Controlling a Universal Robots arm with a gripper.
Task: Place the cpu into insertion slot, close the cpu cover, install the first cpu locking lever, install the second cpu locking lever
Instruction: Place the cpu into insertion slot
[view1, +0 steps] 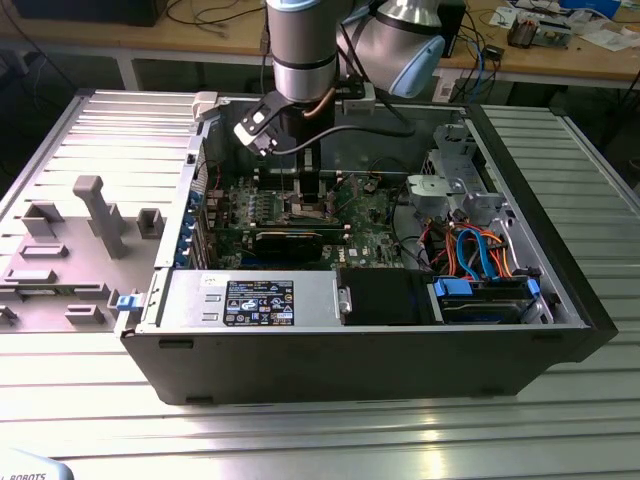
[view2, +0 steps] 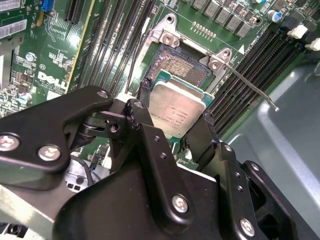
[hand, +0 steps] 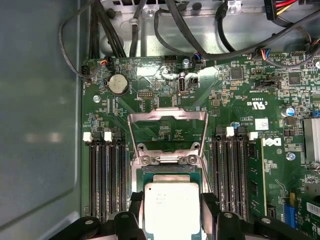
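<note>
My gripper is shut on the cpu, a square chip with a silvery top, gripped by two opposite edges between black fingers. The chip hangs just over the insertion slot, whose pale pin field shows beyond its far edge. In the first wrist view the cpu sits between the fingers of the gripper, and the cpu cover stands swung open past the socket. A thin locking lever sticks out unlatched. In the exterior view the gripper reaches down into the open computer case.
Long black memory slots flank the socket on both sides. A black graphics card, a power supply and a drive cage with orange and blue cables crowd the case. A grey fixture plate lies at the exterior view's left.
</note>
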